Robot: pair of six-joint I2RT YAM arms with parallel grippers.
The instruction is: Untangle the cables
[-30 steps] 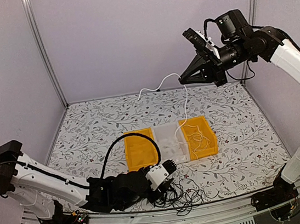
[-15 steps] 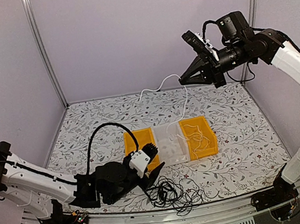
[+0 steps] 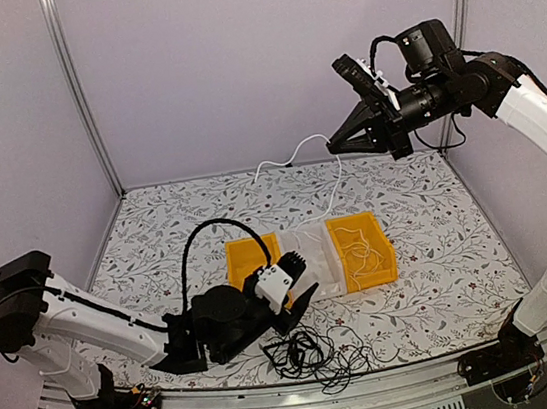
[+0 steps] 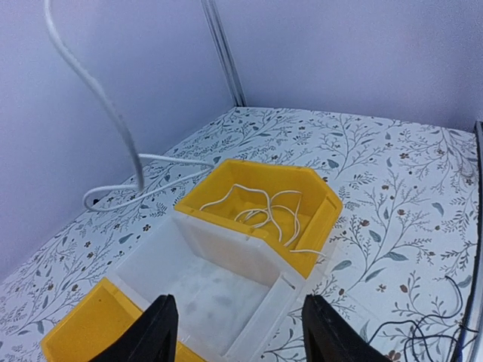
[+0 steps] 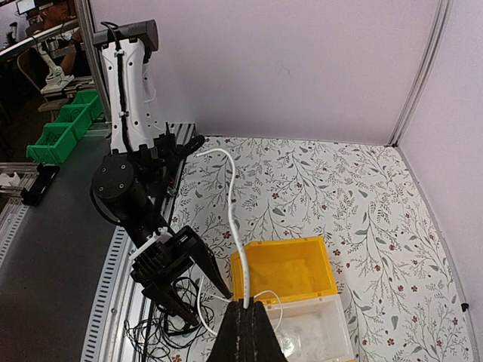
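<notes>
Overhead, my right gripper (image 3: 332, 143) clamps the white cable (image 3: 340, 188); my left gripper (image 3: 299, 280) gapes empty beside the bins (image 3: 354, 218), black cables (image 3: 309, 351) tangled nearer.

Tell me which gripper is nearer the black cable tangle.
Left. The left gripper sits open beside the tangle; the right gripper, raised far behind, grips the white cable.

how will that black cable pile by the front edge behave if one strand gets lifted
Probably floppy: the black cables lie in thin loose loops flat on the table, so a lifted strand would likely sag. Likely light, being so thin. The loops cross each other, so neighbours may well snag and drag along.
</notes>
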